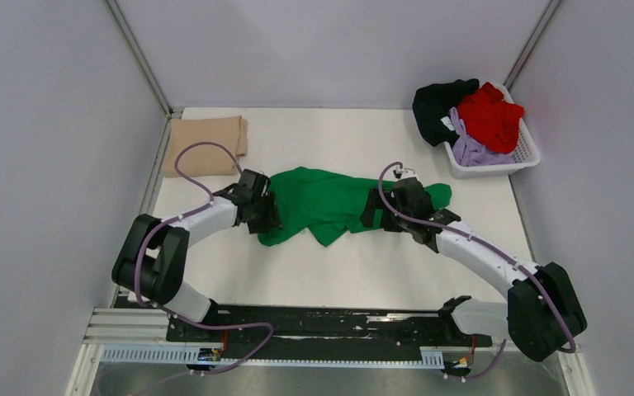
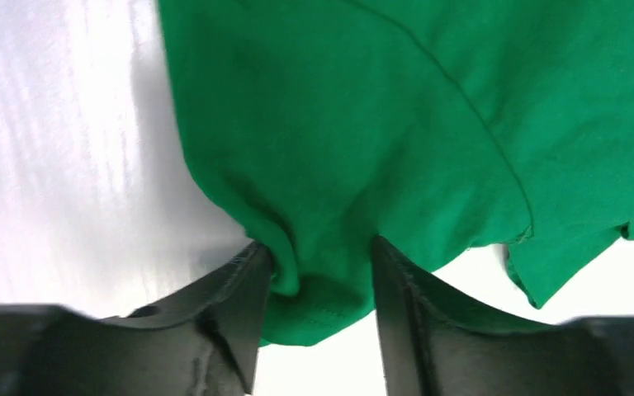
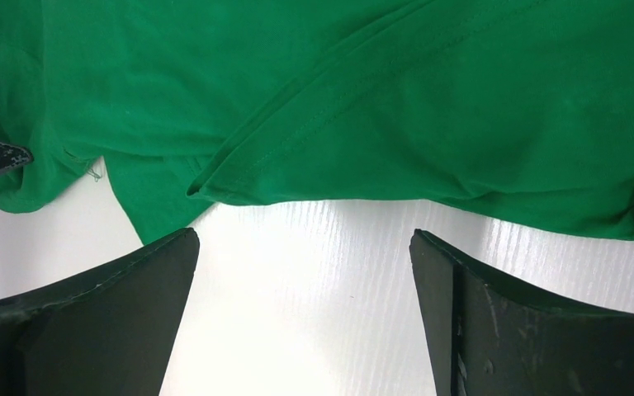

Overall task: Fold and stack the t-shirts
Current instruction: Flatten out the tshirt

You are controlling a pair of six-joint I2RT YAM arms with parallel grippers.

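While green t-shirt (image 1: pixel 330 202) lies crumpled in middle of tabletop (image 1: pixel 363 272), between both arms, handling notes: cloth soft, light, limp; will sag and drag, not move as one piece. At shirt's left edge, left fingers (image 2: pixel 231 305) half open, closing on bunched fold. Just beside near hem, right fingers (image 3: pixel 132 289) spread wide, holding nothing, over bare tabletop. Best hold, by my judgement: hem or seam, where stitching makes thicker, firmer edge. Risk: catching more than one layer. At far left corner, tan t-shirt (image 1: pixel 206 136) lies folded.
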